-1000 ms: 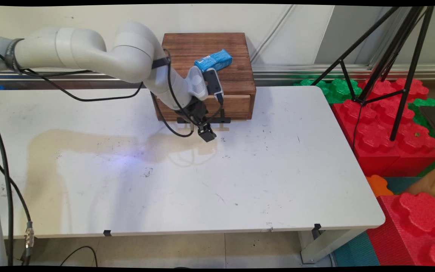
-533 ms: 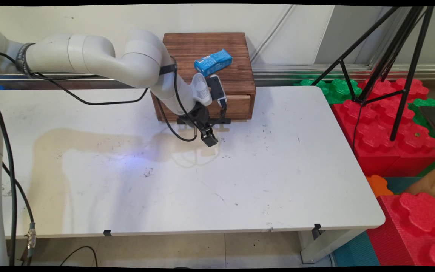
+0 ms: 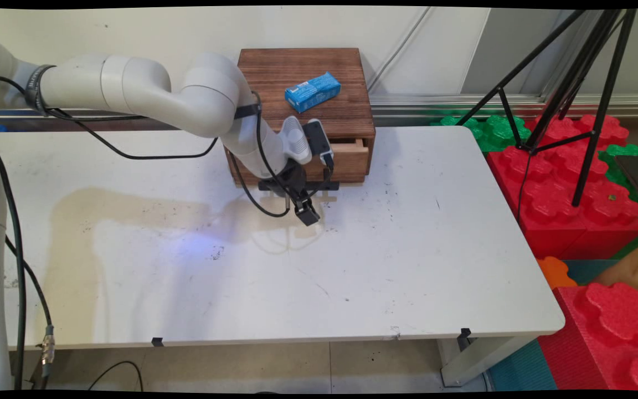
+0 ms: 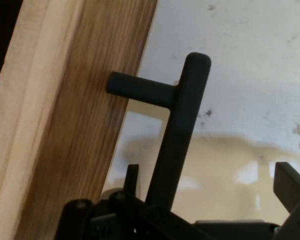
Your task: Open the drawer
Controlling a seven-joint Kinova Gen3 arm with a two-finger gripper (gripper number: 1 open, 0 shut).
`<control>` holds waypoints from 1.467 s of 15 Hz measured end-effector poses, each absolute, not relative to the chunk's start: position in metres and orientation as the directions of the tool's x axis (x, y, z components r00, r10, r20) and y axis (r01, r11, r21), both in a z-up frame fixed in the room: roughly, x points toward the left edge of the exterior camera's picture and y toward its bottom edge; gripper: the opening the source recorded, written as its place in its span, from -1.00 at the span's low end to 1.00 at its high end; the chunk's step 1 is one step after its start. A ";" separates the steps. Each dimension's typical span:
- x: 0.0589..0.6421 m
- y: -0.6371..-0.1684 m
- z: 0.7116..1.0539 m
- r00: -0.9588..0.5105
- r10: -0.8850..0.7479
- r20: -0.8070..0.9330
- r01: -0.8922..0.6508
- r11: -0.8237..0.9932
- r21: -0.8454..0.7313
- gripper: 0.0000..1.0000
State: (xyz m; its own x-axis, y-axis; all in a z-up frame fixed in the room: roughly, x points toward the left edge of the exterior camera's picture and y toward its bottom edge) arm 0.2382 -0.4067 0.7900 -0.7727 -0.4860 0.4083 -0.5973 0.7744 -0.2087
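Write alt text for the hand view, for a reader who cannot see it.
A black drawer handle stands out from a wooden drawer front on the left, its bar running down into the tool at the bottom edge. One finger shows at lower right, clear of the bar. The white table lies behind.

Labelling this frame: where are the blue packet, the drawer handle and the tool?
blue packet [image 3: 312, 91], main view, middle of its top face.
drawer handle [image 4: 182, 135], hand view, on its bar.
tool [image 3: 307, 213], main view, at its tip.
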 end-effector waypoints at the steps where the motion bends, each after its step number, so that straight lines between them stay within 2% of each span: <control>1: 0.238 -0.405 0.790 -0.772 -0.488 0.407 -0.598 0.775 -0.205 1.00; 22: 0.219 -0.325 0.796 -0.786 -0.498 0.366 -0.576 0.805 -0.143 1.00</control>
State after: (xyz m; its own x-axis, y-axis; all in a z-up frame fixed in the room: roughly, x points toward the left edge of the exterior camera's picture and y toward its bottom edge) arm 0.2195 -0.3253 0.7965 -0.7863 -0.4980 0.3657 -0.5763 0.8046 -0.1431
